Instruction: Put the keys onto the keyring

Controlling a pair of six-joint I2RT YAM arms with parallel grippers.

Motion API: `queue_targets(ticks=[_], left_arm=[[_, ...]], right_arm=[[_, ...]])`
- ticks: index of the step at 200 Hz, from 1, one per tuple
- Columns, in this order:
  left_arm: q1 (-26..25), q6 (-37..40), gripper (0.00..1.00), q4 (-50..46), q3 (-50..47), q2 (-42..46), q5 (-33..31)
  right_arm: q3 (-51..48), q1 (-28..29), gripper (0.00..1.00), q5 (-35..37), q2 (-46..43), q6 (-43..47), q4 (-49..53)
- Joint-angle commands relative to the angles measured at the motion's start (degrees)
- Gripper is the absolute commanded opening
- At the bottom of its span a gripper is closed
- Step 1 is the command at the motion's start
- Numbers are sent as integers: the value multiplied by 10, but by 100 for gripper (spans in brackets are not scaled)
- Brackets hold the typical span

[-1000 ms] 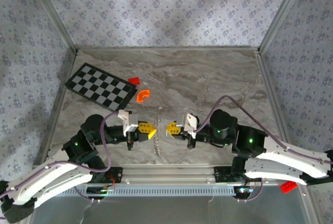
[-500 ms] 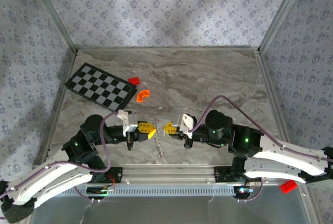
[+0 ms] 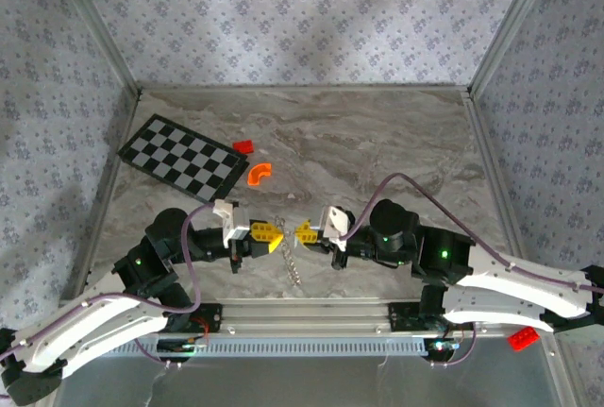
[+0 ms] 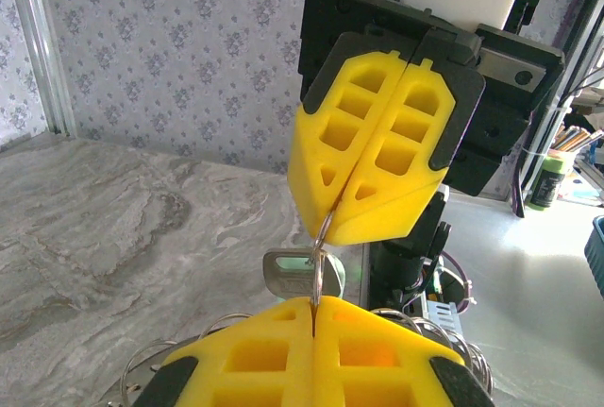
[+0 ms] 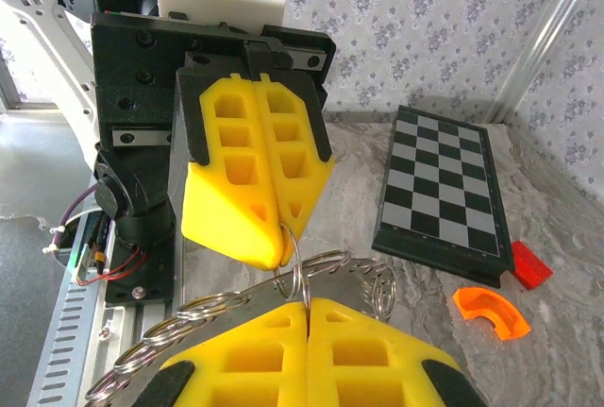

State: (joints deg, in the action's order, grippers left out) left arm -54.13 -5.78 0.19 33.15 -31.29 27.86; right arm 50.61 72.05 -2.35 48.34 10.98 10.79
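My two grippers meet tip to tip well above the near half of the table. The left gripper (image 3: 279, 241) and the right gripper (image 3: 297, 231) are both shut on one thin metal keyring (image 4: 322, 246) (image 5: 296, 265), each pinching an opposite side of its rim. A silvery key (image 4: 286, 275) with a slotted head hangs just behind the ring, between the yellow fingers. Whether the ring passes through its hole I cannot tell. A string of several more wire rings (image 5: 189, 317) (image 3: 293, 265) dangles from the held ring.
A checkerboard (image 3: 184, 155) lies at the back left, with a small red block (image 3: 243, 146) and an orange curved piece (image 3: 259, 173) beside it. Another red block (image 3: 521, 338) sits off the table at the near right. Patterned walls enclose three sides.
The right gripper has moved slightly left, towards the left gripper. The hanging string of rings has swung and spread out. The left arm has stayed put.
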Motion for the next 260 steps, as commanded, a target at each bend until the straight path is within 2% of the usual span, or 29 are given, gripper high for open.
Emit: queue_targets(ticks=[1,260], left_arm=[[-5,9,0,34,2,3,13],[-5,13,0,33,2,5,11]], right_arm=[[14,4,0,-6,0,-7,-17],[18,-17,0,-35,-3,-29,-4]])
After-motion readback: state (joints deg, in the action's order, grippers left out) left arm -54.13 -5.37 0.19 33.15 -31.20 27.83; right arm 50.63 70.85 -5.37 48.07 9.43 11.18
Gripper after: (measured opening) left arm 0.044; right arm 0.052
